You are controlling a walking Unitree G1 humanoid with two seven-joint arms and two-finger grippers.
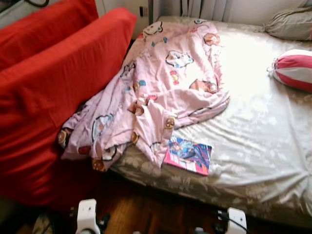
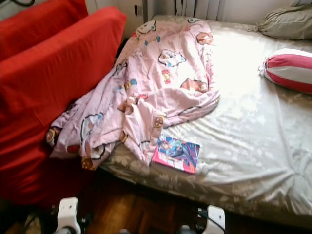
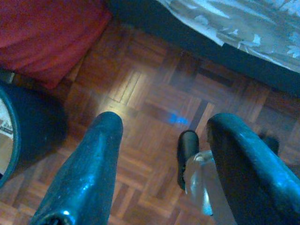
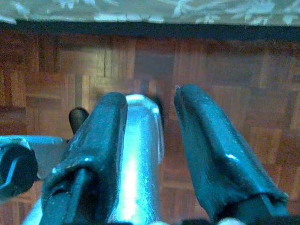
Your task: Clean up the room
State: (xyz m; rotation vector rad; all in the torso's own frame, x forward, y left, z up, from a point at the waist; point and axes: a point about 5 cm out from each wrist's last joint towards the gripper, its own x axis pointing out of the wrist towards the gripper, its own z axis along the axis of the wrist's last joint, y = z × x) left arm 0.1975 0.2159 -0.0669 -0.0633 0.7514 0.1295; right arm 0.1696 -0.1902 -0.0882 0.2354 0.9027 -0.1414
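Both arms hang idle above the wood floor [image 3: 154, 93]. The left gripper [image 3: 164, 145] and right gripper [image 4: 150, 140] each hold their fingers apart, gripping nothing. On the bed [image 1: 263, 136], a book [image 1: 188, 155] lies near the front edge, at five o'clock from the crumpled pink blanket [image 1: 161, 87]. A striped cushion [image 1: 295, 69] sits at three o'clock; a red sofa [image 1: 48, 97] stands at nine.

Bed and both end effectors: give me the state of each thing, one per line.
pink blanket: crumpled, draped off the bed's edge against the red sofa
comic book: closed, flat near the bed's edge
striped cushion: lying on the sheet
grey pillow: at the bed's far corner
left end effector: open, above the wood floor
right end effector: open, above the floor
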